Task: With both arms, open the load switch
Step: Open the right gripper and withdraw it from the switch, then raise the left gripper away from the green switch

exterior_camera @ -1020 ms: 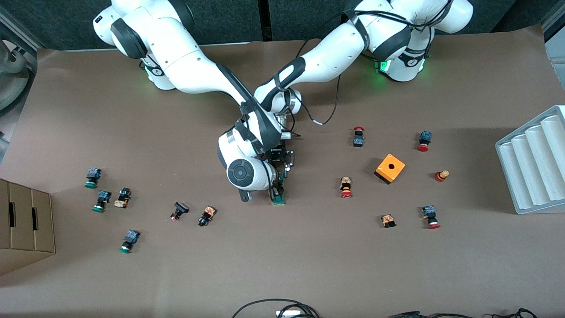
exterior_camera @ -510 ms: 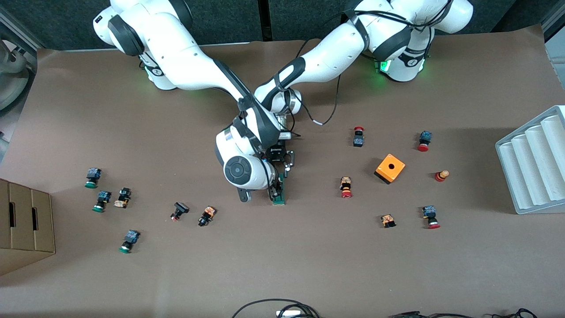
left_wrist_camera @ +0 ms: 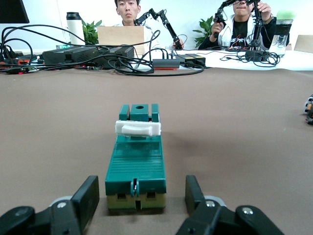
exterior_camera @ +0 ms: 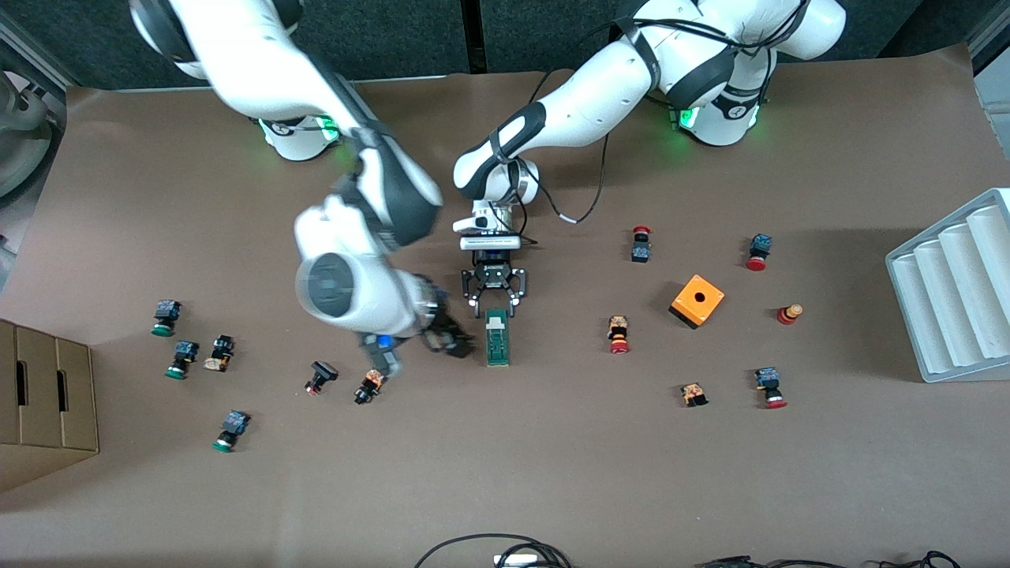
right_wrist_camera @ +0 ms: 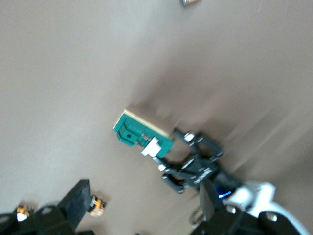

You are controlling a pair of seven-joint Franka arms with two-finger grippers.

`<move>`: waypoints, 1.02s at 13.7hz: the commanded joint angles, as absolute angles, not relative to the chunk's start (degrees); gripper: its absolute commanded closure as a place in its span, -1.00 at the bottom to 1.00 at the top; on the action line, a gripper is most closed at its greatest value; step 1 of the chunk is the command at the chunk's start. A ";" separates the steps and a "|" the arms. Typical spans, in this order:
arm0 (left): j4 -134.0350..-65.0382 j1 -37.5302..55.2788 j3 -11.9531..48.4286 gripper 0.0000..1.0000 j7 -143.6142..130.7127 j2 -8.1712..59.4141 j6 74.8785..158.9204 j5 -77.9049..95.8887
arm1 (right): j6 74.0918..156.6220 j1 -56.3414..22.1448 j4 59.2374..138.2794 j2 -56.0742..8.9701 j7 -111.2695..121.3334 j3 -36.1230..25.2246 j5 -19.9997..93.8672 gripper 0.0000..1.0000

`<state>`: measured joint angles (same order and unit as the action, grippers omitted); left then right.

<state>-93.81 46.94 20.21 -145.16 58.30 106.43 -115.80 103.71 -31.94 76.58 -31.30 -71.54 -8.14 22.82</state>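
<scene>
Now I see the slim dark-green load switch [exterior_camera: 497, 337] at frame centre on the brown desk, both claws released: left claw [exterior_camera: 494, 298] parted astride its end, right claw [exterior_camera: 442, 338] wide, empty. Next, retreat.

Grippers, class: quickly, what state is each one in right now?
Left gripper: open, fingers astride the load switch, not gripping.
Right gripper: open, empty, beside the switch.

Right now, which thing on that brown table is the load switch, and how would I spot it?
Start from the orange cube with a hole and look along the table toward the right arm's end, past a red-capped push button. There, at the middle of the table, the slim dark-green rectangular bar lies flat in front of the left pincer. It is longer than every button and carries a small white block.
</scene>
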 commanded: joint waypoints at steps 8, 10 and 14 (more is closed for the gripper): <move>-92.64 45.97 20.21 -1.00 -133.36 53.18 114.33 -104.96 | 85.08 -10.13 92.35 -2.23 -13.24 -7.47 8.37 -1.00; -92.72 45.36 20.21 -1.00 -128.43 50.99 116.53 -100.74 | 86.13 -7.83 96.92 2.53 -7.23 -7.64 4.59 -1.00; -92.73 44.39 20.21 -1.00 -115.96 46.68 120.23 -90.64 | 88.15 -7.29 97.03 2.46 -0.89 -10.10 2.55 -1.00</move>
